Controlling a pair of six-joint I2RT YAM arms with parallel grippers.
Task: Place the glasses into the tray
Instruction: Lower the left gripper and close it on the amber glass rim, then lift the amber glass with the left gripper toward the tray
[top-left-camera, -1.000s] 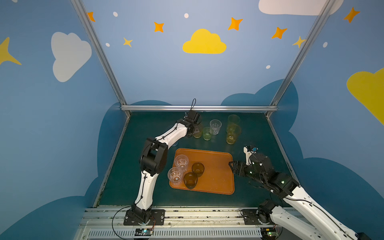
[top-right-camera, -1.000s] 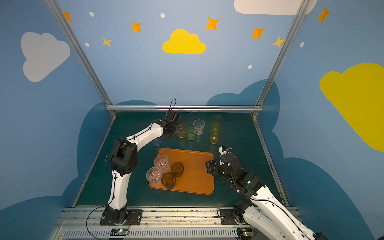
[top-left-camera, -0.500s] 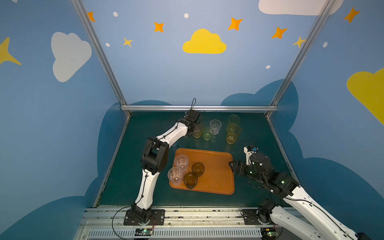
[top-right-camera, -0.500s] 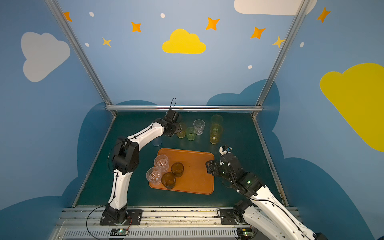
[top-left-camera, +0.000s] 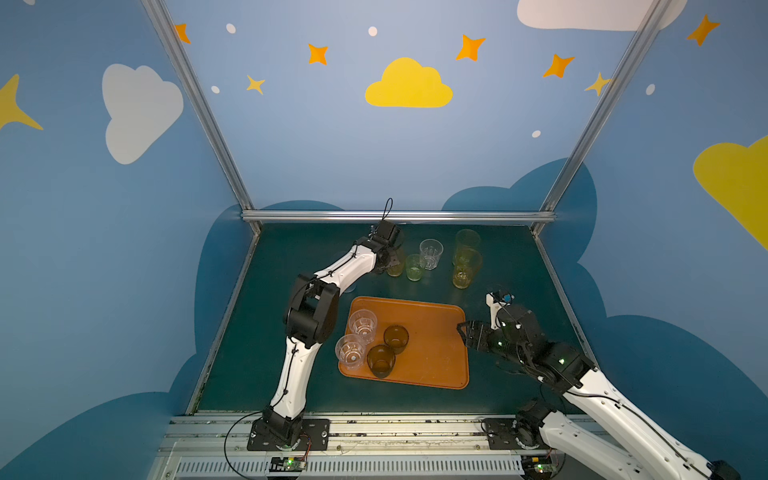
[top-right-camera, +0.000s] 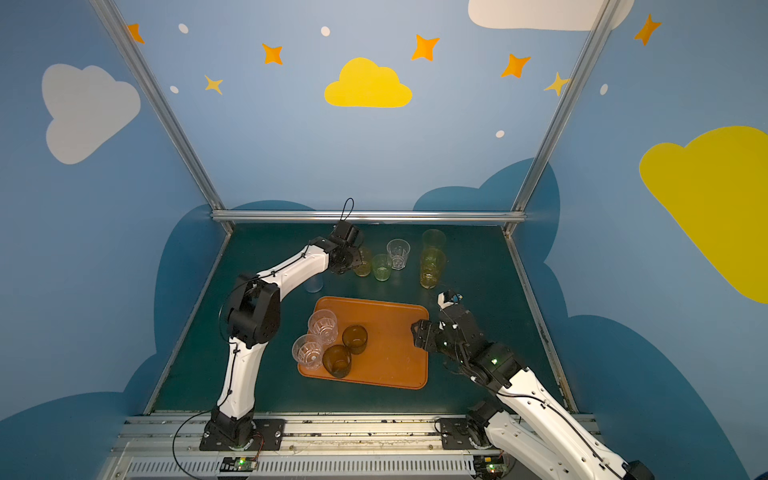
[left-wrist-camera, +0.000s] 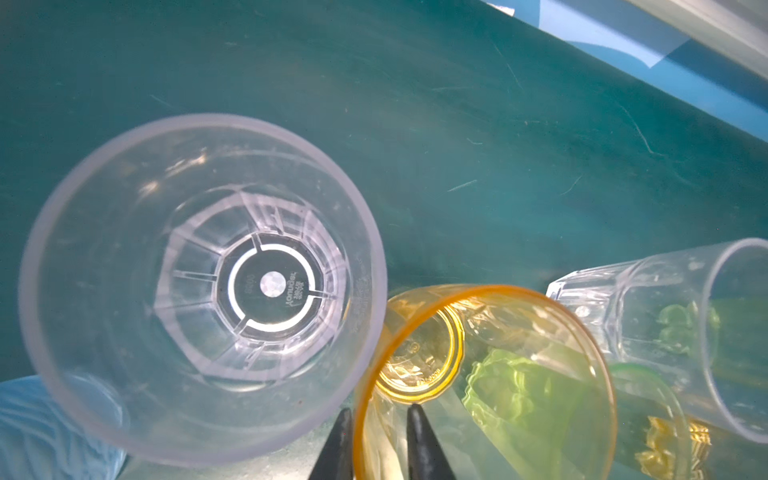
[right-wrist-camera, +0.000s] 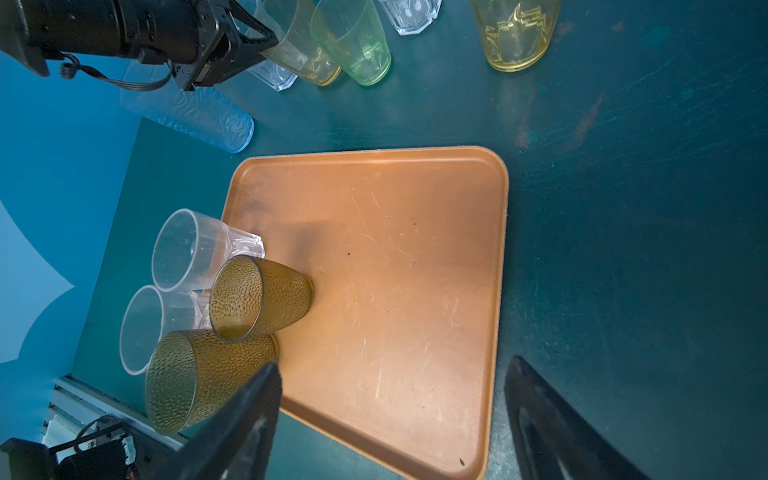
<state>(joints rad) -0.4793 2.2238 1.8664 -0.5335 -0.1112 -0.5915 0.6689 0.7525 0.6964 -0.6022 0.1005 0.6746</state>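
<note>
On the tabletop (top-left-camera: 519, 266) the tray (top-left-camera: 432, 340) lies toward the front edge. Its left end already carries two clear glasses (top-left-camera: 363, 325) and two brown glasses (top-left-camera: 395, 337), probably crowded there to leave room for the rest. The right gripper (right-wrist-camera: 392, 365) hangs at the tray's right edge, spread wide and empty, apparently keeping out of the other arm's way. Near the back edge the left gripper (left-wrist-camera: 379, 409) straddles the amber glass (left-wrist-camera: 484, 382), one finger inside the rim and one outside, jaws narrow; whether they pinch the wall yet I cannot tell.
</note>
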